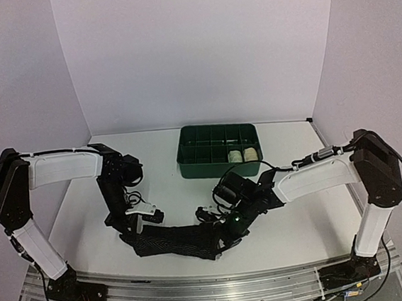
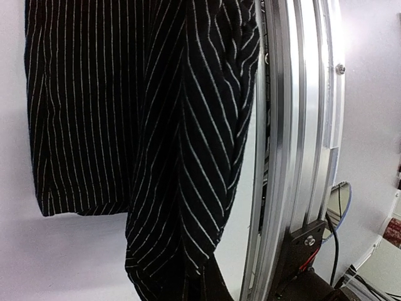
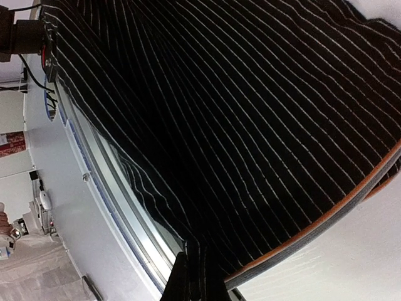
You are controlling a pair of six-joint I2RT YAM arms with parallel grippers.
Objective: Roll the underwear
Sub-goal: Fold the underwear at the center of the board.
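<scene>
Garment: black underwear [image 1: 177, 239] with thin pale stripes; a thicker band runs along one edge.
Place: at the near middle of the table [image 1: 299, 205], stretched left to right between the two grippers and well apart from the green tray [image 1: 187, 155] at the far middle.
Handling: likely light and limp, creasing and sagging wherever it is unsupported. It should slide easily on the smooth top and is not fragile.
Where to hold: by the edges or corners; the band probably gives the firmest pinch.
Left gripper [image 1: 130, 230]: clamped on the left end, where the fabric gathers into its fingertips.
Right gripper [image 1: 226, 226]: clamped on the right end, beside the band.
Left arm: forearm drops steeply onto the cloth.
Right arm: forearm reaches low and leftward, wrist close over the table.
Tray contents: two pale rolls [image 1: 241, 156] in its right compartments.
</scene>
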